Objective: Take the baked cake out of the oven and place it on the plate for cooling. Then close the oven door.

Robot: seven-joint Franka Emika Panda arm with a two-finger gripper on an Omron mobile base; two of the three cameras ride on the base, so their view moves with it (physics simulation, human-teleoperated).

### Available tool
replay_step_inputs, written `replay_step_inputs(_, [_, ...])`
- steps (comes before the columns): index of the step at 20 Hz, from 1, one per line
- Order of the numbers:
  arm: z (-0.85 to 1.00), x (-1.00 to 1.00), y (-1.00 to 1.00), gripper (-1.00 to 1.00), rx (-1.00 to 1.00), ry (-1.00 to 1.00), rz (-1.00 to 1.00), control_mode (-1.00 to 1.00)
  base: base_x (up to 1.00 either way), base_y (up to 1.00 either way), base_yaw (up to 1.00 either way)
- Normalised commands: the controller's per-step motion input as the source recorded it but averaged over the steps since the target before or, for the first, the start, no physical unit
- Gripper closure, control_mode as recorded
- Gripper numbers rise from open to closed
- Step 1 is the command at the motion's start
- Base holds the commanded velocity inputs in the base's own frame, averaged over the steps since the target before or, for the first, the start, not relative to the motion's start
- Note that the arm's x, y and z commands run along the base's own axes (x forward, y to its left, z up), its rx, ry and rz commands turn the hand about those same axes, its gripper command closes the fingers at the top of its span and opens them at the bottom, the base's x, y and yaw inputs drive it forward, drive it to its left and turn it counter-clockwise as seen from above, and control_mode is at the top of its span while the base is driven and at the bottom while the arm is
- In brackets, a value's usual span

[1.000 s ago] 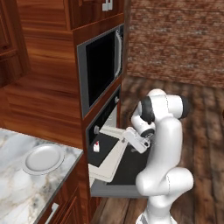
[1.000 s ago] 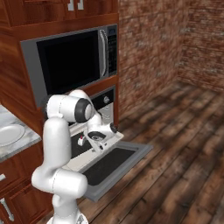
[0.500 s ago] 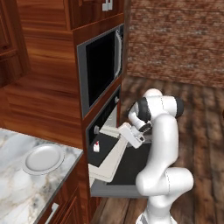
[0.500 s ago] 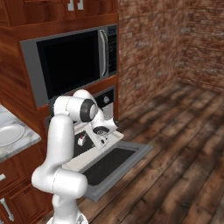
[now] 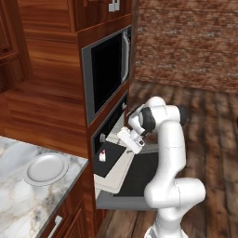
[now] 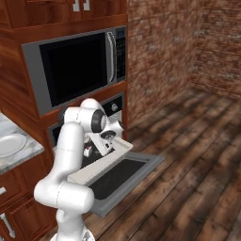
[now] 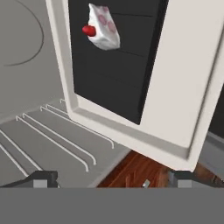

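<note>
Glossy wood cabinets [image 5: 51,93], veined marble counter [image 5: 18,204], matt plate [image 5: 45,168]

We see a robot arm [image 5: 169,153] made of smooth, glossy white segments, rounded like thick tubes and joined by bulging, ball-like joints. Where the segments meet, dark grey to black bands and caps mark the upper joints, most clearly at the round joint [image 6: 96,120] near the top, where we see a black ring. The lowest segment swells into a broad white base [image 5: 174,195]. The hand [image 5: 132,139] is a flatter, boxy white block. We see its two small dark grey fingertips [image 7: 41,178], squared and blunt. We make out no cables, screws or markings.
</note>
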Motion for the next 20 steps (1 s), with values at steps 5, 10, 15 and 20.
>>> replay_step_inputs(5, [-0.27, 0.35, 0.18, -1.0, 0.0, 0.18, 0.01, -1.0, 0.0, 0.0, 0.0])
replay_step_inputs(10, [-0.35, 0.38, 0.11, -1.0, 0.01, 0.21, 0.0, -1.0, 0.0, 0.0, 0.0])
replay_step_inputs(15, [-0.34, 0.5, 0.07, -1.0, 0.04, 0.2, 0.0, -1.0, 0.0, 0.0, 0.0])
replay_step_inputs(20, [-0.17, 0.42, 0.01, -1.0, 0.05, 0.13, 0.02, -1.0, 0.0, 0.0, 0.0])
